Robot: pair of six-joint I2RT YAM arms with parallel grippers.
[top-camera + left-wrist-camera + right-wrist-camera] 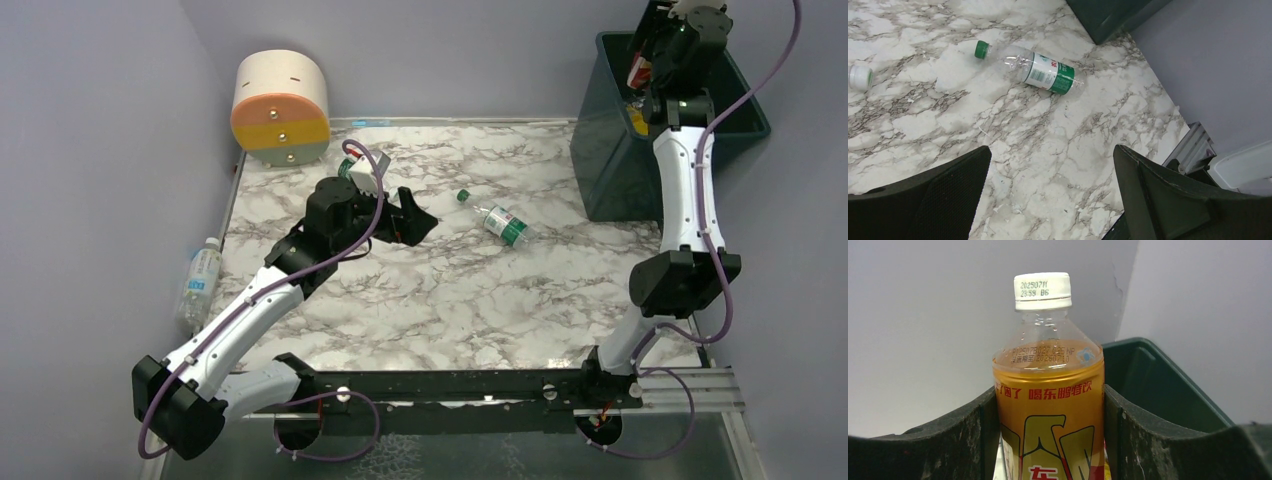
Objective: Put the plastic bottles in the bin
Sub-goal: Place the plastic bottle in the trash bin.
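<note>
Two fingers of the right end effector [1049, 405] were clamped on the orange bottle [1048, 390], one against each flank of the label, and they covered its lower sides. Its base was cut off by the wrist view's bottom edge. From overhead the arm's own head hid that grip almost entirely, up over the bin [600, 150]. Only scraps of yellow and red showed inside the tub, too small to count.

The bottle stood upright between the fingers, white cap on top with a printed date code. It had a clear neck, orange liquid to the shoulder and an orange label with red characters. The dark green rim of the bin sat just behind it to the right.

Down on the desk [450, 290] the left end effector [1052, 150] hung with its fingers wide apart and nothing between them. The green-labelled bottle [1045, 72] lay on its side well ahead of it, clear and dented, near the bin's corner. Its green cap was screwed on to the neck.

A white-and-green thing [859, 76] was cut by the left frame edge. A blue-labelled bottle [200, 275] lay off the desk's left edge by the wall. A small chest of drawers sat in the far corner.
</note>
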